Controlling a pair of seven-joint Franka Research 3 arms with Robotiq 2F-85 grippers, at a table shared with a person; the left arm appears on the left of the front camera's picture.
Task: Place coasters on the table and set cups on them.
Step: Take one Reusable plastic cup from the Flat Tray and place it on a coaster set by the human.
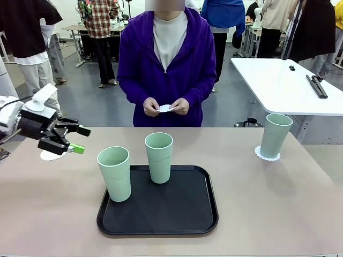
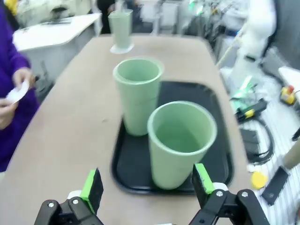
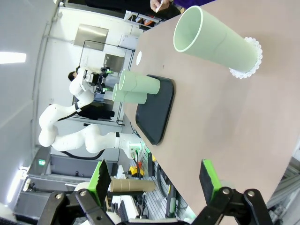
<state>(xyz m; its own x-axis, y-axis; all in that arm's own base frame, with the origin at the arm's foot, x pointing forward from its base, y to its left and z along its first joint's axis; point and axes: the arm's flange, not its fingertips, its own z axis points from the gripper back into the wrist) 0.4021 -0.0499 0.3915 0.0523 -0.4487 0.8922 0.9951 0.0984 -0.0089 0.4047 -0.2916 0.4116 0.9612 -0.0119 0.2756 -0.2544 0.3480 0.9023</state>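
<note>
Two mint-green cups [image 1: 114, 172] [image 1: 159, 157] stand upright on the black tray [image 1: 187, 214]. A third cup [image 1: 275, 135] stands on a coaster [image 1: 267, 155] at the table's [image 1: 268, 203] right. Another coaster [image 1: 51, 155] lies on the left side, partly hidden behind my left gripper [image 1: 81, 140], which hangs open above the table, pointing at the tray. In the left wrist view the left gripper [image 2: 147, 187] is open, with the nearer cup [image 2: 180, 143] just ahead of its fingers. My right gripper [image 3: 154, 180] is open over bare table, well back from the cup [image 3: 215, 40] on its coaster [image 3: 248, 61]. The person holds a coaster [image 1: 166, 108] in both hands.
The person in a purple jacket stands at the far edge, hands held above the table. A white table [image 1: 278, 80] stands behind on the right. Bare tabletop lies between the tray and the right cup and along the front edge.
</note>
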